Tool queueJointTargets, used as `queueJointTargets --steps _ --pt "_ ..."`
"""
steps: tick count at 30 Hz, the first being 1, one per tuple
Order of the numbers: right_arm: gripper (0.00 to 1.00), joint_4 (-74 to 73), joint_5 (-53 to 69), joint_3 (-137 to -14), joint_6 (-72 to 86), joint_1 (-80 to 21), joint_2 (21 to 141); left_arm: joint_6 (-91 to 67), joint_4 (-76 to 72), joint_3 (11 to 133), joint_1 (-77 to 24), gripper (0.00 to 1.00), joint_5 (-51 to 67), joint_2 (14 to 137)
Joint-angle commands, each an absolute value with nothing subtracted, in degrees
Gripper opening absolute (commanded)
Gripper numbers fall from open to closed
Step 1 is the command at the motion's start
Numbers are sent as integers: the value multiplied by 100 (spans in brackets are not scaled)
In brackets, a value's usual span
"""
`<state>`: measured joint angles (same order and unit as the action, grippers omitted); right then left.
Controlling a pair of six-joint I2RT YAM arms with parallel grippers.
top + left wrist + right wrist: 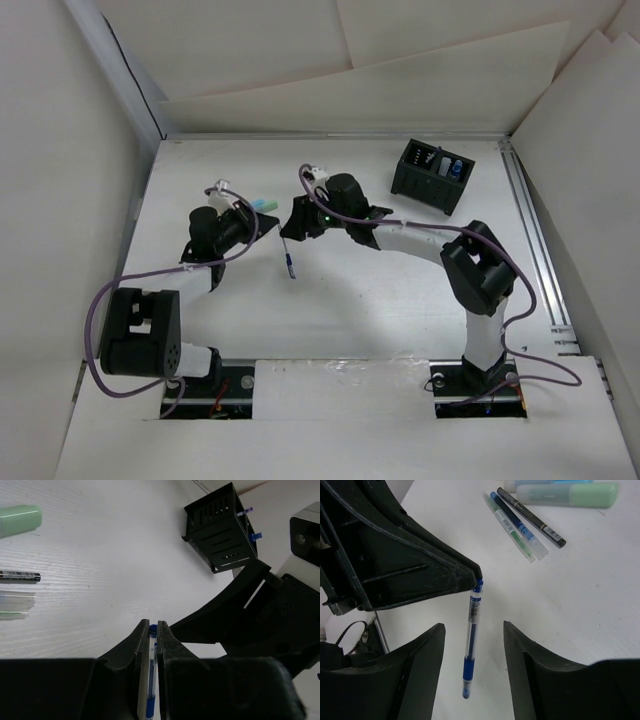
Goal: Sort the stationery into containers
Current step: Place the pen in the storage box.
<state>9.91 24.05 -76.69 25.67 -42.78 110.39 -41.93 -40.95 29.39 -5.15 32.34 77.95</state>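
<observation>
Blue pen (471, 635) is pinched at one end by left gripper (154, 625), clamped tight, held off the table (600, 605). Its long axis is set lengthwise between the parted fingers of right gripper (473, 625), neither touched yet. Box (220, 535) is seen nearer the right arm

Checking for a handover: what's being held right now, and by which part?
The left gripper pinches a blue pen by its upper end; the right gripper holds nothing.
</observation>
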Motion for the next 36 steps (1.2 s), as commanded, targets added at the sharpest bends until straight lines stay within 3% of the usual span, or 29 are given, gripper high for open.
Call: queueJointTargets --steps 1,9,13,14,15,19,21,25,27,33,36 --pt "56 1459 2505 -7928 2663 -4307 11127 -4315 -4649 2821 -501 0 3595 7831" --pt "47 1714 2741 -7980 2839 -4254 11294 -4438 -4913 2812 -747 0 3718 7831" --pt "37 1933 2882 -7928 2962 -4140 11347 -4438 -4913 2812 -747 0 3718 7831" --pt "33 1986 2944 -7876 3023 -4140 11347 -4438 -4913 2812 -747 0 3718 7831" --pt "22 2047 2944 -7875 3076 -4140 11347 -4438 -4913 2812 -747 0 3718 7831" --pt "10 2048 2997 -7770 3076 -4140 11347 -4438 -4861 2812 -747 0 3718 7831" --pt "6 2048 2997 -7709 3076 -4140 11277 -4491 -4860 2812 -747 8 3656 7779" --pt "0 2048 2997 -7594 3076 -4087 11171 -4491 -4860 2812 -747 32 3472 7726" --pt "0 2048 2997 -7523 3076 -3973 11110 -4491 -4607 2865 -747 49 3218 7646" --pt "0 2048 2936 -7015 3076 -3605 10549 -4228 -4403 2804 -747 66 2577 7147" --pt "0 2048 2936 -6883 3007 -3297 10267 -4035 -4027 2882 -747 67 2347 7066"
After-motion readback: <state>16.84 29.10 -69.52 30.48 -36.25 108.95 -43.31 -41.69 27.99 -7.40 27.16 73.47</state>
